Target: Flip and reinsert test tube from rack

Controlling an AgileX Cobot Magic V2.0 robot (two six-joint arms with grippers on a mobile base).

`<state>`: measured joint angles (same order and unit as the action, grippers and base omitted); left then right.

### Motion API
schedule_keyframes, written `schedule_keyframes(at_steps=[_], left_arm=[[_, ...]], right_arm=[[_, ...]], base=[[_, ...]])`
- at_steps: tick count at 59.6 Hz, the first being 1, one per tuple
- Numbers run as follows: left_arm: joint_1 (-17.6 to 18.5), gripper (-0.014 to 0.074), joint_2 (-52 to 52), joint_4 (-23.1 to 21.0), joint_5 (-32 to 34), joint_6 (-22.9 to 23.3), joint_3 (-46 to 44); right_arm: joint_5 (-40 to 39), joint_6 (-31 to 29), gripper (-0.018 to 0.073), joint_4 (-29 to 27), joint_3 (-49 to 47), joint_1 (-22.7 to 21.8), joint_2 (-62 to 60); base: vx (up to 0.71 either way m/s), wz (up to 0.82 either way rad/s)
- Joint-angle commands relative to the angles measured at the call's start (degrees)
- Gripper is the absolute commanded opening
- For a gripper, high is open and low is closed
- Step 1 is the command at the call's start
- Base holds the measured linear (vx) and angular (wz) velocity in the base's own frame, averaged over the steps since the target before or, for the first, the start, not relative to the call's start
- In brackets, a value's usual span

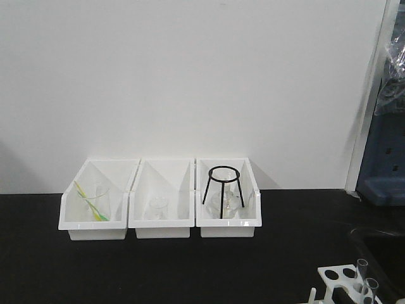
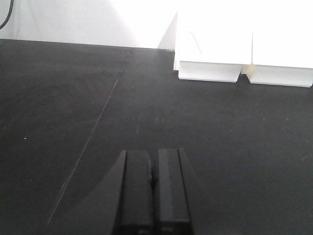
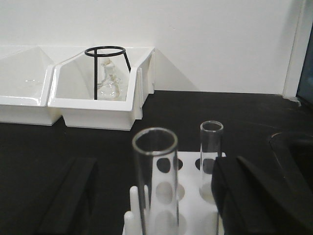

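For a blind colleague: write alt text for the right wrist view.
Two clear test tubes, open ends up, rise from a white rack between the open right gripper's fingers. Behind, on the black table, stand two white bins; the right one holds a black wire stand and glassware.

In the front view the small white plastic rack with round holes [image 1: 340, 278] is cut off at five o'clock, only the tops of its clear glass test tubes [image 1: 362, 267] showing. From the right wrist its base runs off at six o'clock. From the left wrist the white open-front plastic bins [image 2: 210, 71] at one o'clock are glared out, contents unreadable.
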<state>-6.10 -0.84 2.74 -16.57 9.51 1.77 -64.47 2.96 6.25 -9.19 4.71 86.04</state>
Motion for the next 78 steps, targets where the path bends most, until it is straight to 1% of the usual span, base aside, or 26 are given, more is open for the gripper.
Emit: schedule_keyframes(at_steps=[1,11,14,17,19,23,24,25,27,30,33,44,53,57,59,63,66,67,69,75,78], left_arm=[[0.40,-0.0006,-0.18,-0.21,5.00,0.01,0.11],[0.40,-0.0006,-0.18,-0.21,5.00,0.01,0.11],[0.40,-0.0006,-0.18,-0.21,5.00,0.01,0.11],[0.40,-0.0006,-0.18,-0.21,5.00,0.01,0.11],[0.40,-0.0006,-0.18,-0.21,5.00,0.01,0.11],[0.40,-0.0006,-0.18,-0.21,5.00,0.01,0.11],[0.40,-0.0006,-0.18,-0.21,5.00,0.01,0.11],[0.40,-0.0006,-0.18,-0.21,5.00,0.01,0.11],[0.40,-0.0006,-0.18,-0.21,5.00,0.01,0.11],[0.40,-0.0006,-0.18,-0.21,5.00,0.01,0.11],[0.40,-0.0006,-0.18,-0.21,5.00,0.01,0.11],[0.40,-0.0006,-0.18,-0.21,5.00,0.01,0.11],[0.40,-0.0006,-0.18,-0.21,5.00,0.01,0.11],[0.40,-0.0006,-0.18,-0.21,5.00,0.01,0.11],[0.40,-0.0006,-0.18,-0.21,5.00,0.01,0.11],[0.40,-0.0006,-0.18,-0.21,5.00,0.01,0.11],[0.40,-0.0006,-0.18,-0.21,5.00,0.01,0.11],[0.40,-0.0006,-0.18,-0.21,5.00,0.01,0.11],[0.40,-0.0006,-0.18,-0.21,5.00,0.01,0.11],[0.40,-0.0006,-0.18,-0.21,5.00,0.01,0.11],[0.40,-0.0006,-0.18,-0.21,5.00,0.01,0.11]], right_arm=[[-12.39,0.06,0.0529,0.33,-2.72,-0.08,0.28],[-12.40,0.06,0.0522,0.33,-3.84,-0.08,2.84],[-12.40,0.06,0.0502,0.33,-3.84,-0.08,3.14],[-12.39,0.06,0.0456,0.33,-3.84,-0.08,3.30],[-12.39,0.01,0.0412,0.33,-3.84,-0.08,3.30],[-12.39,-0.16,0.0296,0.28,-3.84,-0.08,3.30],[-12.39,-0.16,0.0283,0.28,-3.84,-0.08,3.30],[-12.39,-0.16,0.0228,0.28,-3.84,-0.08,3.30],[-12.39,-0.16,0.0174,0.28,-3.84,-0.08,3.30],[-12.39,-0.16,0.0065,0.42,-3.84,-0.08,3.30],[-12.39,-0.16,-0.0017,0.48,-3.84,-0.08,3.30],[-12.39,-0.16,-0.0013,0.48,-3.84,-0.08,2.38],[-10.68,1.28,-0.0011,0.60,-3.86,-0.08,-3.88],[-6.84,2.61,-0.0012,0.47,-4.60,-0.08,-7.98],[-3.08,3.28,-0.0012,0.47,-5.50,-0.08,-10.57],[6.30,3.49,-0.0012,1.25,-8.36,-0.08,-15.97],[14.87,3.76,-0.0012,2.11,-11.16,-0.08,-19.62],[15.97,3.81,-0.0012,2.24,-11.61,-0.08,-20.65],[22.56,3.92,-0.0012,2.63,-14.55,-0.08,-22.97],[36.47,4.16,-0.0012,2.38,-22.34,-0.08,-28.23],[42.20,4.16,-0.0012,2.38,-26.19,-0.08,-29.71]], base=[[0.00,0.00],[0.00,0.00],[0.00,0.00],[0.00,0.00],[0.00,0.00],[0.00,0.00],[0.00,0.00],[0.00,0.00],[0.00,0.00],[0.00,0.00],[0.00,0.00],[0.00,0.00],[0.00,0.00],[0.00,0.00],[0.00,0.00],[0.00,0.00],[0.00,0.00],[0.00,0.00],[0.00,0.00],[0.00,0.00],[0.00,0.00]])
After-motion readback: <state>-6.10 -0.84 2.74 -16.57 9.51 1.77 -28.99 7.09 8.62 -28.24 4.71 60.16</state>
